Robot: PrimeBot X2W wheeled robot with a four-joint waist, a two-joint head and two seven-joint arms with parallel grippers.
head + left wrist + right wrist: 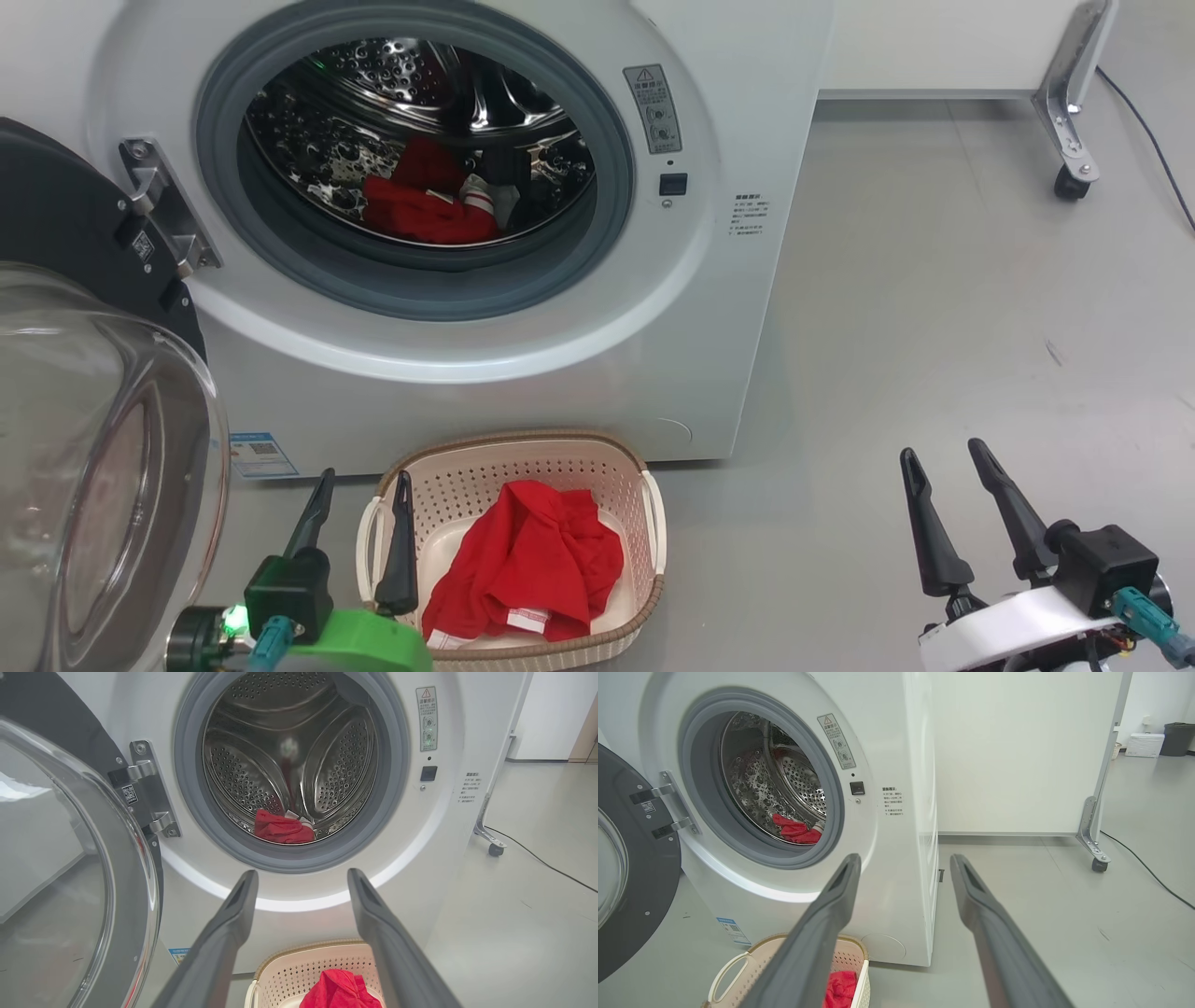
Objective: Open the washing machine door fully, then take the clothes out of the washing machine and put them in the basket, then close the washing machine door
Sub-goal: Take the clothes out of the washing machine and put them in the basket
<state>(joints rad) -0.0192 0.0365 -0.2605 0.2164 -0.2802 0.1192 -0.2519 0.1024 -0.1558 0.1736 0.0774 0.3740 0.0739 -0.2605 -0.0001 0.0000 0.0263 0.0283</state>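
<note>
The white washing machine [728, 121] stands with its door [93, 448] swung wide to the left, glass bowl bulging toward me. Red clothes [420, 205] lie at the bottom of the steel drum, also seen as clothes [282, 829] and clothes [796, 829] in the wrist views. The cream basket [644, 467] sits on the floor below the opening with one red garment [527, 560] in it. My left gripper [364, 485] hangs open over the basket's left rim, empty. My right gripper [948, 462] is open over bare floor to the right, empty.
Grey floor [934, 327] stretches to the right of the machine. A white partition panel on a metal caster foot [1072, 177] stands at the back right, with a black cable [1153, 140] trailing past it. A dark bin [1176, 737] stands far off.
</note>
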